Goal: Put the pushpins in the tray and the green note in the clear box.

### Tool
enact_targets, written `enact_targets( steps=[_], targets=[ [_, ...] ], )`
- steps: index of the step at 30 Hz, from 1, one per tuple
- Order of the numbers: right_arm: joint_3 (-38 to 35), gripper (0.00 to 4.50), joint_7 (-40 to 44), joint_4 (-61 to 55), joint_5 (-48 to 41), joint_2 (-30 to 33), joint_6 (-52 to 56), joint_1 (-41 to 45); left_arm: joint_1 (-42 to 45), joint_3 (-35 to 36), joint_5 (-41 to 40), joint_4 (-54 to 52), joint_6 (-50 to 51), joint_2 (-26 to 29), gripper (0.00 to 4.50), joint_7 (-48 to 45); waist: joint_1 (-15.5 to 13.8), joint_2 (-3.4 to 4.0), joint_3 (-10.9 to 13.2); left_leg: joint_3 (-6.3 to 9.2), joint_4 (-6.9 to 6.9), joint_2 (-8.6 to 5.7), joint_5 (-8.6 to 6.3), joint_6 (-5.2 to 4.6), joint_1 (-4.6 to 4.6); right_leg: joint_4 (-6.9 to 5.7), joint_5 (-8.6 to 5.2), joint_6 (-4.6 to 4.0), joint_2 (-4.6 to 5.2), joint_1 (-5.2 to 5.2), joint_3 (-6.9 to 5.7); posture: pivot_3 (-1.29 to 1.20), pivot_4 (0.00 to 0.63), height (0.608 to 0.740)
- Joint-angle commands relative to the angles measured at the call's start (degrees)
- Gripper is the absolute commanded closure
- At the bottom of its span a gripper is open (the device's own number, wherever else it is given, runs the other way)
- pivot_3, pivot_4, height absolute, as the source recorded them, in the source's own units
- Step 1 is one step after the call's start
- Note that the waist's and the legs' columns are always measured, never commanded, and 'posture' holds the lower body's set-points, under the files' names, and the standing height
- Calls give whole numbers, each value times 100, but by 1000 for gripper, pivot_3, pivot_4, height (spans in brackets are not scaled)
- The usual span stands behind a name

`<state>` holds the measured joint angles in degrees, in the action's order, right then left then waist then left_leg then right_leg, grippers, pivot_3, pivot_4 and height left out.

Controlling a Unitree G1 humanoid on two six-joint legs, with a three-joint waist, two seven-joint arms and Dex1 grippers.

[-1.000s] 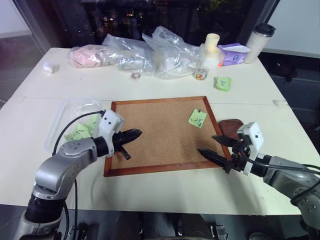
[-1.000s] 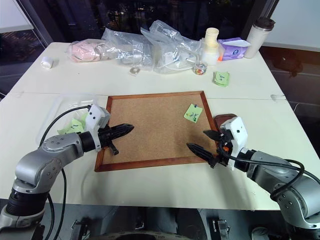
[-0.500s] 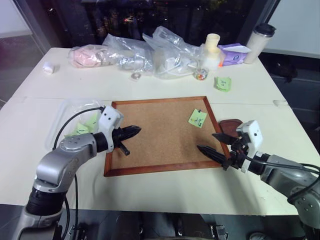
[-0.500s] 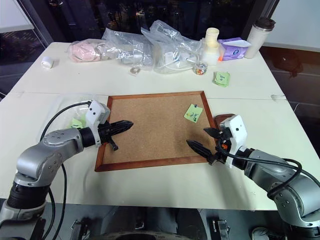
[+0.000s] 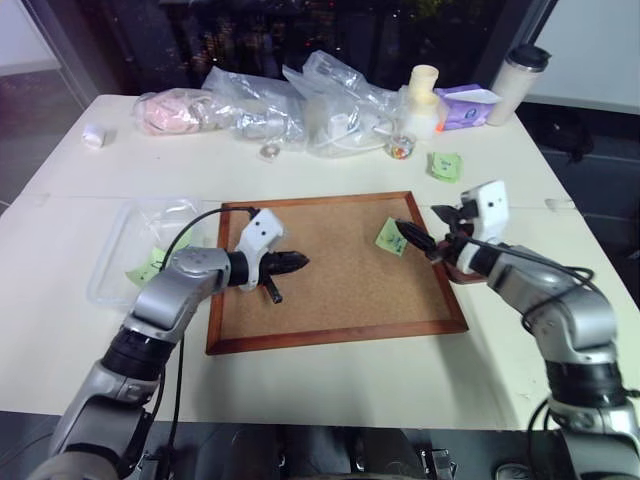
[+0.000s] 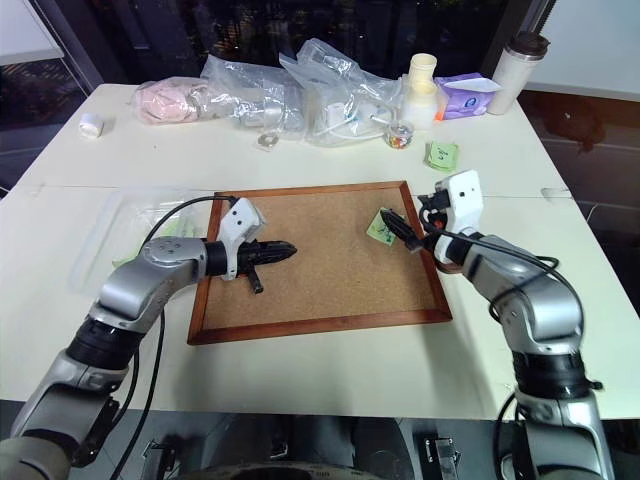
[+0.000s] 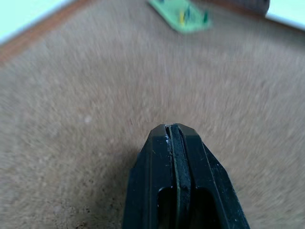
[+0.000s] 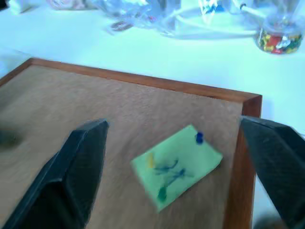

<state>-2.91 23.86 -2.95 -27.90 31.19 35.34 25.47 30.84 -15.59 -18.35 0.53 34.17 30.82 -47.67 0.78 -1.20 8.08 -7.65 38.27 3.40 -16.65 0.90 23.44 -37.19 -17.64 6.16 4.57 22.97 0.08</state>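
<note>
Cork board (image 5: 330,268) on the white table (image 5: 300,380), one green note (image 5: 392,236) pinned at its far right corner.

Right hand (image 8: 174,157), fingers spread wide, hovers just over the note; left hand (image 5: 296,263) is pressed shut over mid-board, holding nothing I can see. Judged step: pulling pins. Three pushpins (image 8: 199,138) show on the note: blue, yellow, green. Next, pinch one small head and lift straight. One clear box (image 5: 125,250) lies left of the board; the brown tray (image 5: 463,262) sits partly hidden beneath the right arm.
</note>
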Motion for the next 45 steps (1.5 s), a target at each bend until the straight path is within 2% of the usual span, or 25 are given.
enact_targets(
  steps=[1,14,17,21,24,25,45],
  targets=[
    [210,0,311,868,518,-123,-639,493,66,-270,294,191,-218,68,4455,-374,1,2,1,0,1,1,0,0,0,-1,0,0,0,0,0,0,150,737],
    [309,0,917,2829,1306,-489,-1793,1104,-212,-215,619,254,-220,-68,4455,-397,15,9,-4,-2,5,5,1,1,-6,-4,0,1,2,-8,-1,0,150,737],
    [281,858,932,3083,1401,-572,-1969,1196,-268,-169,657,245,-209,-80,4500,-382,21,11,-5,-2,5,7,2,3,-10,-6,0,0,1,-11,-2,0,150,737],
    [241,2654,956,3231,1493,-632,-2112,1224,-336,-151,711,258,-257,-83,4500,-348,22,12,-5,-2,5,8,2,3,-10,-6,0,1,2,-12,-2,0,150,737],
    [226,4192,970,3266,1525,-666,-2153,1200,-321,-128,716,188,-208,-75,4500,-328,28,12,-6,-2,5,9,2,4,-11,-7,0,1,2,-12,-1,0,150,737],
    [210,4414,969,3266,1526,-677,-2161,1196,-316,-121,718,174,-196,-73,4500,-328,28,13,-6,-2,5,9,2,4,-12,-7,0,1,2,-12,-2,0,150,737],
    [-442,4414,523,2661,1352,-864,-2549,1094,-452,-232,782,67,-95,-63,4500,-472,28,24,0,-4,5,9,3,5,-11,-8,0,1,2,-12,-1,0,150,737]
  ],
)
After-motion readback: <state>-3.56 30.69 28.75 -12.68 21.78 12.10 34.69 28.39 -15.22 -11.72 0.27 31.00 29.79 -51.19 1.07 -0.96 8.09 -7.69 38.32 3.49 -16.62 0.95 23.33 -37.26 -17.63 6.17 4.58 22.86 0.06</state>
